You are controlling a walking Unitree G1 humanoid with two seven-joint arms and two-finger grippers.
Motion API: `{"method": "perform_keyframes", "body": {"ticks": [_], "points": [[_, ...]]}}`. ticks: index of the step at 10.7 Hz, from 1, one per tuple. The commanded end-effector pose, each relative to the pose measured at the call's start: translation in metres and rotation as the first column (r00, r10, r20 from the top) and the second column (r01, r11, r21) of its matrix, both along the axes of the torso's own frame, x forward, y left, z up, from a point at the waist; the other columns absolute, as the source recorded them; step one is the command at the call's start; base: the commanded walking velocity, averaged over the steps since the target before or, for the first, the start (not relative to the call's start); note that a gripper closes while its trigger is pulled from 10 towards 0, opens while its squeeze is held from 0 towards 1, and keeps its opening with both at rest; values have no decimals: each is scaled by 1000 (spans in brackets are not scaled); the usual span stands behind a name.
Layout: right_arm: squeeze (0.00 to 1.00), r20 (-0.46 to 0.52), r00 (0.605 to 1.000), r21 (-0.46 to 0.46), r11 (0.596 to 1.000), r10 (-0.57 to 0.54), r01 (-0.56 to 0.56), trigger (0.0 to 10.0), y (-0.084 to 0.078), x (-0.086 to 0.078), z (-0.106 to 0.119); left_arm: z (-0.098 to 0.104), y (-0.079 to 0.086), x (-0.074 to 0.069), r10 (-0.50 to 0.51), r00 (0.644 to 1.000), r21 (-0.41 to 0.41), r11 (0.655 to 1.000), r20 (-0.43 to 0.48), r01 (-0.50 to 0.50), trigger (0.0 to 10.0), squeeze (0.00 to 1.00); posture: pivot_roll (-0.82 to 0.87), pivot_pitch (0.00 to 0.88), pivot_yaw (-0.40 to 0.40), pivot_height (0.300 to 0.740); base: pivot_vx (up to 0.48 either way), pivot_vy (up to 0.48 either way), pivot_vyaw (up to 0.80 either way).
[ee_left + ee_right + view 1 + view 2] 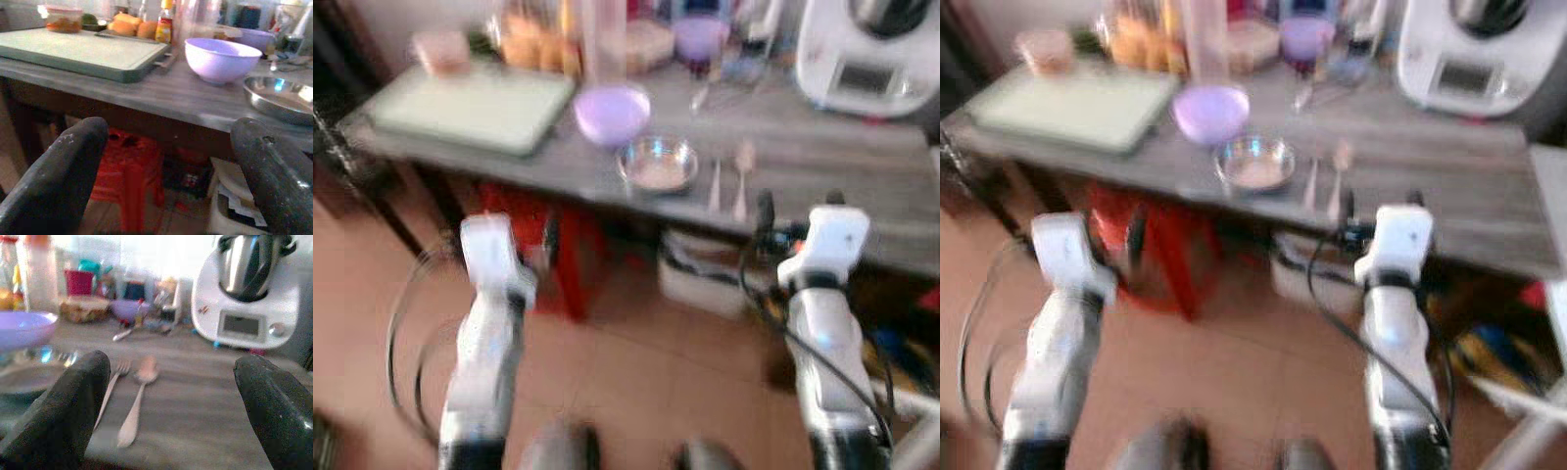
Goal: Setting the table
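We stand before one grey table (822,157) carrying one pale green tray (475,106), two lilac bowls (612,113), one steel bowl (657,163), one fork (111,387) and one spoon (137,401) side by side. Our left gripper (168,171) and right gripper (171,406) hover short of the table edge, jaws wide, empty.

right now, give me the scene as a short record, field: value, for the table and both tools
table: grey wood-grain top
lilac bowl: upright, beside the green board
steel bowl: near the front edge, next to the lilac bowl
fork: lying flat beside the spoon
appliance: white kitchen machine at the back
left tool: open, short of the table edge
right tool: open, facing the cutlery
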State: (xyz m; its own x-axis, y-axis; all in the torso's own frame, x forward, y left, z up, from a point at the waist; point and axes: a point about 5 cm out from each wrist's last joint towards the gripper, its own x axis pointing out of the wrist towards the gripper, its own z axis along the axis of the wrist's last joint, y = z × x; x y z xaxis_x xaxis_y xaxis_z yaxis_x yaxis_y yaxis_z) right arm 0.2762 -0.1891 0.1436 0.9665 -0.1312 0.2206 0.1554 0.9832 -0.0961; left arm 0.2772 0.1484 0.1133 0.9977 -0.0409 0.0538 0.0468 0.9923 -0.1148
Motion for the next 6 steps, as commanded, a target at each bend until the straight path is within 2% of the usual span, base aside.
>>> {"method": "perform_keyframes", "body": {"ticks": [1, 2, 3, 4, 5, 6], "points": [[1000, 0, 1000, 4, 1000, -1, 1, 10000, 0, 0, 1, 3, 0, 2, -9, 1000, 12, 1000, 11, 9, 10000, 0, -53, 67, 21, 740, -240, 0, 0], [824, -4, 1000, 7, 1000, -1, 1, 10000, 0, 0, 1, 3, -1, 2, -12, 1000, 12, 1000, 10, 12, 10000, 0, -55, 67, 21, 740, 0, 0, 0], [510, -6, 1000, 9, 1000, 0, 0, 10000, 0, 0, 0, 2, -1, 2, -14, 1000, 12, 1000, 10, 14, 10000, 0, -56, 67, 20, 740, 0, 0, 0], [0, -8, 1000, 10, 1000, 1, -1, 10000, 0, 1, 1, 2, -2, 3, -15, 1000, 11, 1000, 10, 15, 10000, 0, -58, 68, 20, 740, -240, 0, 0], [0, -10, 1000, 17, 1000, -1, 1, 10000, -1, 2, 1, 2, -2, 3, -17, 1000, 10, 1000, 11, 17, 10000, 0, -57, 68, 20, 740, 0, 0, 0], [0, -14, 1000, 23, 1000, -3, 4, 10000, -1, 3, 0, 2, -2, 3, -19, 1000, 9, 1000, 10, 18, 10000, 0, -56, 69, 19, 740, -296, 0, 0]]}}
